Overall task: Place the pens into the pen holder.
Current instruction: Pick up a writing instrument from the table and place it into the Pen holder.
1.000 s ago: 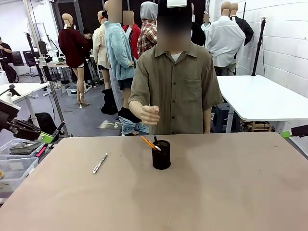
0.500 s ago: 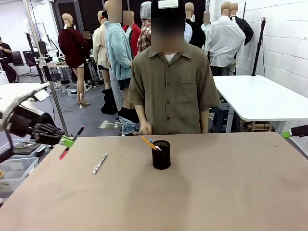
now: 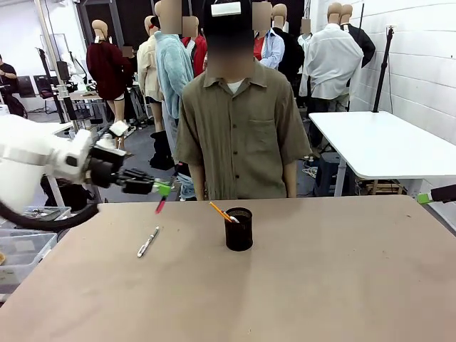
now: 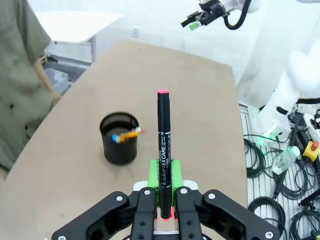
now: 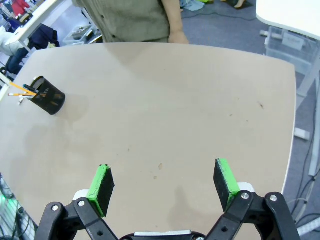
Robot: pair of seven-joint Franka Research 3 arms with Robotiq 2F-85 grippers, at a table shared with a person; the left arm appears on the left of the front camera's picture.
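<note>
My left gripper hangs above the table's far left part, shut on the black marker, whose red end points down. In the left wrist view the marker stands between the green pads of the left gripper. Beyond it is the black mesh pen holder. The pen holder stands mid-table with an orange-yellow pencil leaning out of it. A silvery-white pen lies flat on the table, left of the holder. My right gripper is open over bare table, far from the holder.
A person in an olive shirt stands at the far edge with arms down; a hand hangs near the table edge. A white table stands at the back right. Bins sit off the left edge.
My left arm has swung right from beyond the table's left edge to above its far left part, carrying the marker. The person lowered a hand and shifted left.
</note>
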